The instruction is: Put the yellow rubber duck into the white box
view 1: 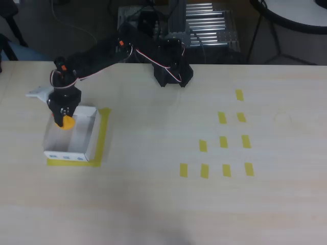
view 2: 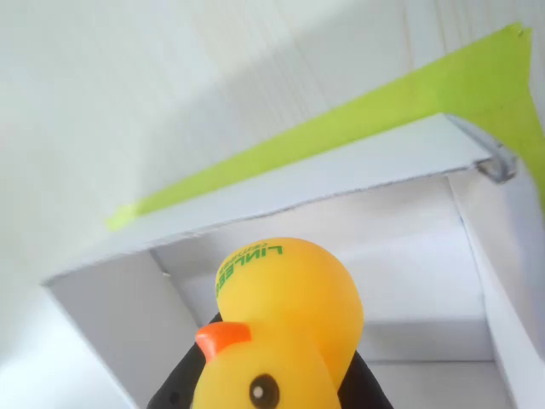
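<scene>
Holding the duck (view 1: 66, 122) over the box (view 1: 84, 148), the gripper (view 1: 63, 116) is closed on it at the box's far left corner in the overhead view.

From the wrist view the duck (view 2: 285, 328) sits between dark fingers (view 2: 183, 388), beak and eye toward the camera, green print on its body, above the white box floor (view 2: 417, 290). Yellow tape (view 1: 103, 133) frames the box on the pale worktop (view 1: 153, 194); more tape pieces (view 1: 223, 142) lie well apart to the right.
</scene>
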Controlling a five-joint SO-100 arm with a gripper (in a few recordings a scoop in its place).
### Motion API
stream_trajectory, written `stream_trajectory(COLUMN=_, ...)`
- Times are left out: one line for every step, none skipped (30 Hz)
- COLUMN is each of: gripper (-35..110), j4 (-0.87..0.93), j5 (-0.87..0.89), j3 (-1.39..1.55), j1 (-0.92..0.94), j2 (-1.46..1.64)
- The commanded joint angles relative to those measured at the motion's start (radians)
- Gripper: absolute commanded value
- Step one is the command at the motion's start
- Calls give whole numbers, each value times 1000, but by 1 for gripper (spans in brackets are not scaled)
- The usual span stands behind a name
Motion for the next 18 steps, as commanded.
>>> stream_trajectory(gripper=0, j4=43, j5=-69, j3=-114, j1=-26, j2=34)
stream_trajectory(gripper=0, j4=54, j5=-86, j3=-114, j1=-32, j2=34)
stream_trajectory(gripper=0, j4=61, j5=-100, j3=-114, j1=-37, j2=34)
stream_trajectory(gripper=0, j4=67, j5=-115, j3=-114, j1=-41, j2=34)
stream_trajectory(gripper=0, j4=72, j5=-123, j3=-114, j1=-44, j2=34)
stream_trajectory(gripper=0, j4=75, j5=-127, j3=-114, j1=-48, j2=34)
stream_trajectory(gripper=2, j4=77, j5=-133, j3=-114, j1=-49, j2=34)
stream_trajectory(gripper=8, j4=77, j5=-135, j3=-114, j1=-51, j2=34)
stream_trajectory(gripper=14, j4=77, j5=-141, j3=-114, j1=-51, j2=31)
stream_trajectory(gripper=15, j4=80, j5=-160, j3=-114, j1=-52, j2=29)
stream_trajectory(gripper=15, j4=81, j5=-169, j3=-109, j1=-52, j2=28)
stream_trajectory(gripper=16, j4=78, j5=-172, j3=-107, j1=-52, j2=25)
stream_trajectory(gripper=17, j4=78, j5=-176, j3=-107, j1=-52, j2=20)
stream_trajectory(gripper=18, j4=77, j5=-189, j3=-107, j1=-52, j2=17)
stream_trajectory(gripper=20, j4=77, j5=-196, j3=-106, j1=-52, j2=12)
stream_trajectory(gripper=22, j4=75, j5=-204, j3=-104, j1=-52, j2=11)
stream_trajectory(gripper=23, j4=71, j5=-207, j3=-104, j1=-52, j2=8)
stream_trajectory(gripper=23, j4=67, j5=-207, j3=-104, j1=-52, j2=5)
